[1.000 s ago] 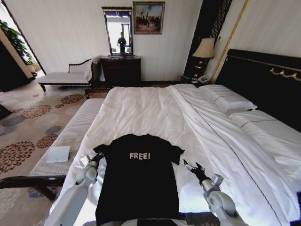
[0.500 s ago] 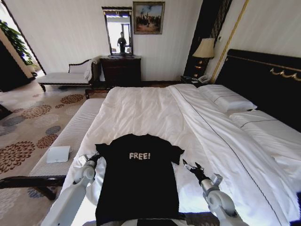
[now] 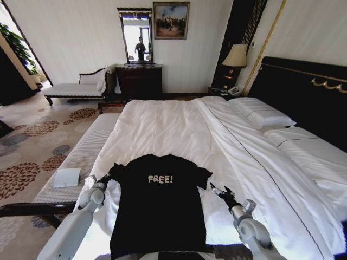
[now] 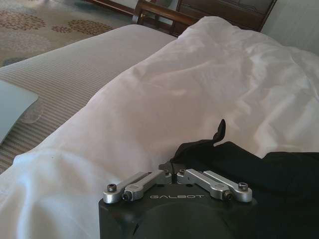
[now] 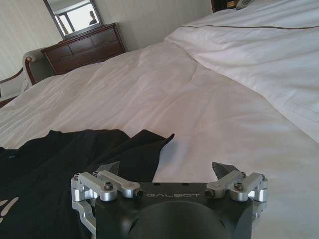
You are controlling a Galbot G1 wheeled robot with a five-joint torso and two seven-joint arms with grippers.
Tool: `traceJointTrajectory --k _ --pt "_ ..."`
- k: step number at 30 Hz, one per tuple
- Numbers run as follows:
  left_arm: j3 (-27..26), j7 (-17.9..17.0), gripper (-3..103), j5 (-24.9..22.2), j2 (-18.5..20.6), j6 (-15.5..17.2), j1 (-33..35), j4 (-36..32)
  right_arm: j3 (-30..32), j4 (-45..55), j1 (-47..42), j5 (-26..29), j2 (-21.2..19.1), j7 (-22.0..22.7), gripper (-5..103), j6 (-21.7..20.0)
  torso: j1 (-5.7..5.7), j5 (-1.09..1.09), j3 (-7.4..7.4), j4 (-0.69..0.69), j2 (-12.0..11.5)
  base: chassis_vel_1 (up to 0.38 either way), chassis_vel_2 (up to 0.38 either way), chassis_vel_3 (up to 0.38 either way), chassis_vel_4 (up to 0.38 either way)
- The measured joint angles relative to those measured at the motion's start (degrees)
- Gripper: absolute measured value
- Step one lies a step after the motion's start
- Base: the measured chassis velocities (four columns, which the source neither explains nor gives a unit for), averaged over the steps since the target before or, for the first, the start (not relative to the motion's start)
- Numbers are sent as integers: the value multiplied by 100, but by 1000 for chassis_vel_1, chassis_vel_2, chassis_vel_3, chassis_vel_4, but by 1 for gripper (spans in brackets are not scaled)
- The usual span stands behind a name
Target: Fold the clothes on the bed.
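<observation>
The black T-shirt (image 3: 160,208) with white "FREE!" lettering lies flat, chest up, near the foot of the white bed (image 3: 162,124). My left gripper (image 3: 104,178) is at the shirt's left sleeve. In the left wrist view the gripper (image 4: 173,171) is shut on the black cloth (image 4: 239,159), and a corner of the sleeve stands up just beyond it. My right gripper (image 3: 219,190) hovers open just off the right sleeve. In its wrist view the gripper (image 5: 167,170) has its fingers spread wide, with the sleeve tip (image 5: 149,144) lying just ahead of them on the sheet.
A pale ribbed bench (image 3: 81,157) with a flat white object (image 3: 67,177) on it runs along the bed's left side. Pillows (image 3: 260,116) and the dark headboard (image 3: 303,92) are to the right. A dresser (image 3: 140,81) and chaise (image 3: 76,86) stand against the far wall.
My left arm has moved a little to the left sleeve, and its gripper has closed on the cloth. The right gripper has hardly moved.
</observation>
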Motion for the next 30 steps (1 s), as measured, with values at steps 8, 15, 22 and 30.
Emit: traceJointTrajectory --k 8,15,22,30 --pt "-49 -83 6 90 -98 70 324 -188 -27 -1 22 -4 9 0 100 -3 0 1 0 2 0 0 0 0 0" --pt "-609 -15 28 234 -234 -3 1105 -490 15 -1 53 185 -66 0 100 -12 0 1 0 -2 0 0 0 0 0" --pt "-1476 344 60 1067 -558 -431 2640 -1633 76 -222 675 1802 -432 193 100 -472 -1 2 -1 3 1 0 0 0 0" --pt "-1513 430 87 1547 -1125 -582 3605 -2512 79 -970 1490 3305 -609 422 100 -1093 0 2 0 2 1 0 0 0 0"
